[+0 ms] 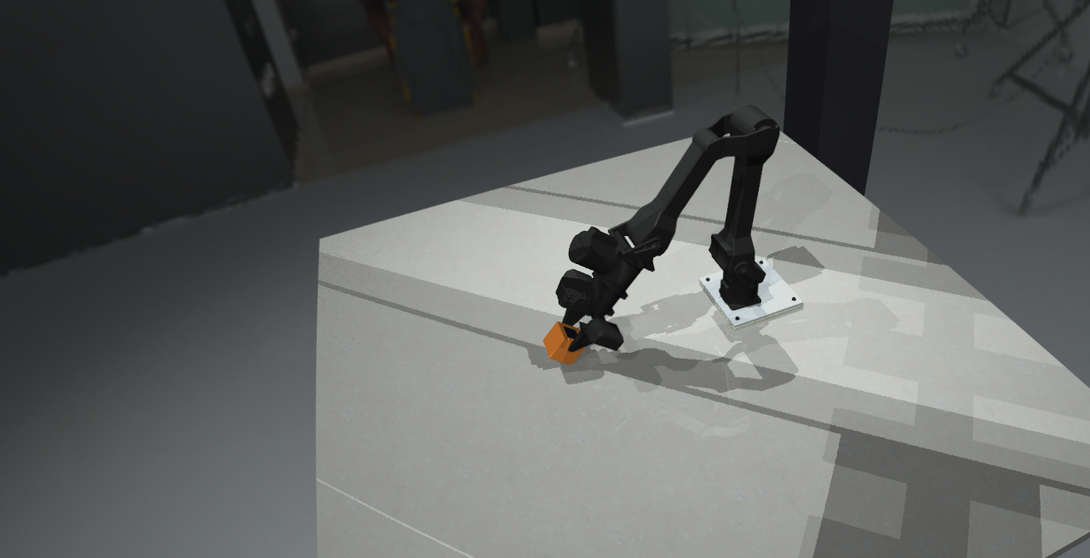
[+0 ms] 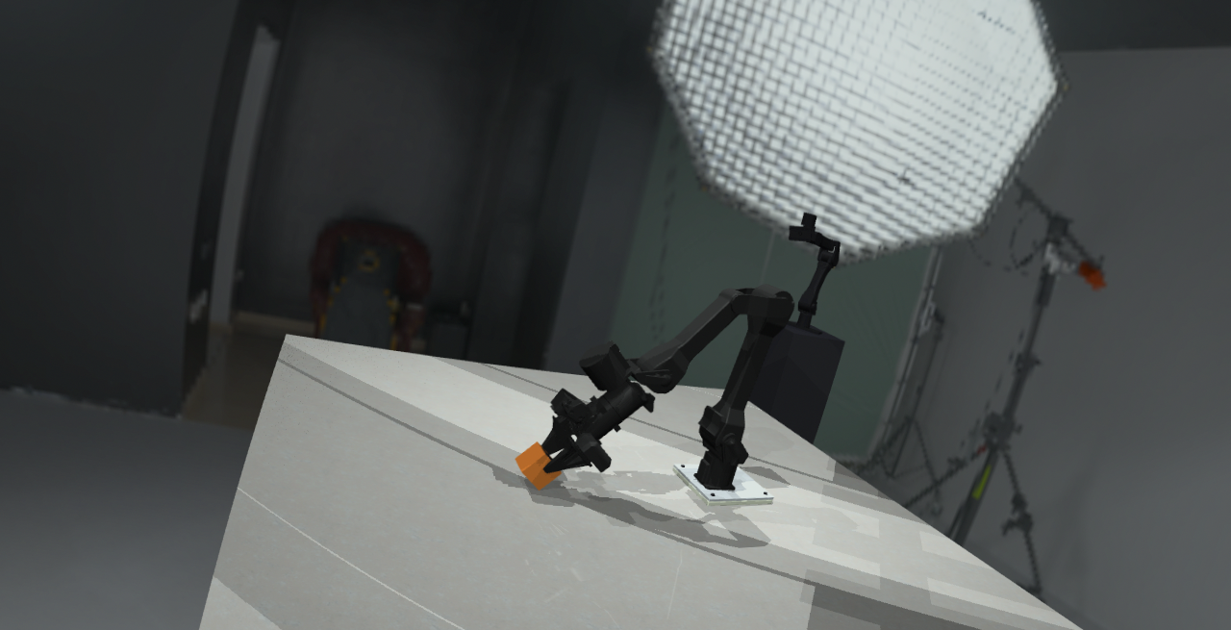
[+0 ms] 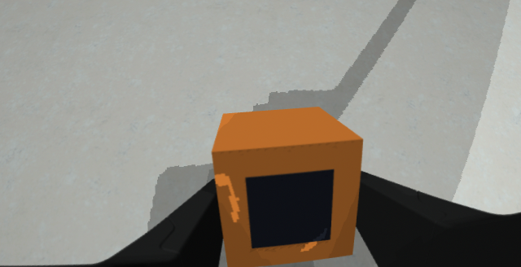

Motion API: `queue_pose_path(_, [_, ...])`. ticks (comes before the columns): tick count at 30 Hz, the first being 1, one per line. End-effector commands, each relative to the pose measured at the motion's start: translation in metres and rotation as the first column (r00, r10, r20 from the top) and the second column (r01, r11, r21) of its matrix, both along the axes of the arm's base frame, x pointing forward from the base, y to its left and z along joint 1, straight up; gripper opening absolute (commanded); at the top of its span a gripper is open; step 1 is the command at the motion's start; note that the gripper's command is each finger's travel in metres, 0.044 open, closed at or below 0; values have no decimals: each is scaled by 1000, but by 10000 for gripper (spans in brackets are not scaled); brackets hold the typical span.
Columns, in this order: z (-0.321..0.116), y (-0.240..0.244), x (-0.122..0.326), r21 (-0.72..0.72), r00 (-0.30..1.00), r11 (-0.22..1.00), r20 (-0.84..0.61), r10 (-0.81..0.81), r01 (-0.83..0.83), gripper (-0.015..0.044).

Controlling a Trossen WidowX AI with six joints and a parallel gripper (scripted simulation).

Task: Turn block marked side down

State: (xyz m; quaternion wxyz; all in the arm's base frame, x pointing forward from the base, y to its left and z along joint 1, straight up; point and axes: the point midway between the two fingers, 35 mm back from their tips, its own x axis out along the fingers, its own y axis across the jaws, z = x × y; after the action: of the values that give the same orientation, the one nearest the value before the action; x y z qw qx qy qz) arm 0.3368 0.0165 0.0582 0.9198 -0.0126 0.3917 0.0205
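An orange block (image 1: 553,342) (image 2: 533,464) (image 3: 285,130) is tilted in my gripper (image 1: 570,334) (image 2: 548,461) (image 3: 282,182), which is shut on it with one finger on each side. The gripper slants down and outward from the arm. The block's marked side, a dark square (image 3: 290,209), faces the wrist camera, back toward the gripper and slanting upward. The block is low over the pale table (image 1: 427,417) (image 2: 387,497) (image 3: 102,76); I cannot tell whether its lowest edge touches. The finger pads are partly hidden.
The arm stands on a white base plate (image 1: 776,296) (image 2: 748,493) to the right of the block. A dark pedestal (image 1: 838,66) (image 2: 795,376) with a small arm stands behind the table. Shadows and light bands cross the table top.
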Motion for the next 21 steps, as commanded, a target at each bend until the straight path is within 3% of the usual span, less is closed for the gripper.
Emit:
queue_pose_path(1, [-7, 0, -2, 3, 998, 1000, 59, 7, -8, 0])
queue_pose_path(16, [-10, 0, -15, 13, 958, 1000, 287, 7, -11, 0])
queue_pose_path(21, [-10, 0, -16, 13, 954, 1000, 299, 7, -12, 0])
